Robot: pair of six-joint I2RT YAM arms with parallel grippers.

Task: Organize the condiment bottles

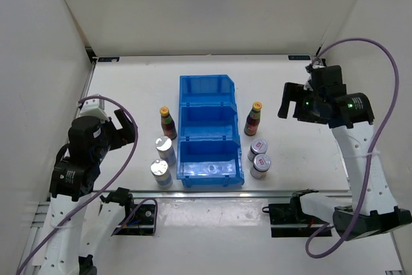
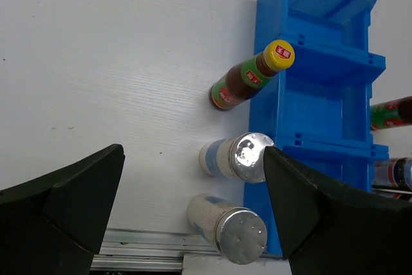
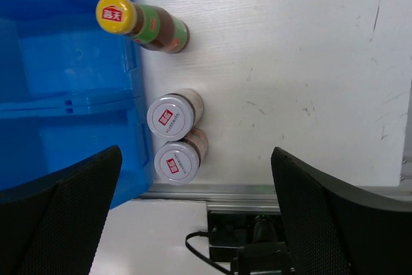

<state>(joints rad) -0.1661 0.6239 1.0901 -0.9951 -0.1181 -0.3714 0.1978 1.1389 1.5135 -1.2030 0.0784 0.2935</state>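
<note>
A robotics lab: white table boxed by white panels.

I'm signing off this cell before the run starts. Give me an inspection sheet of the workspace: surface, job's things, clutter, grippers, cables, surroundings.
Surface: white table, a few faint scuffs, nothing spilled.
Job's things: six bottles upright on the table, all outside the blue bin, whose three compartments are empty. Left of it: left yellow-capped bottle and plain-topped shakers. Right of it: right yellow-capped bottle and red-marked shakers.
Clutter: nothing seen.
Grippers: left gripper and right gripper both open, holding nothing, above the table.
Cables: left purple cable and right purple cable loop off the arms, neither among the bottles.
Surroundings: white walls on three sides.
</note>
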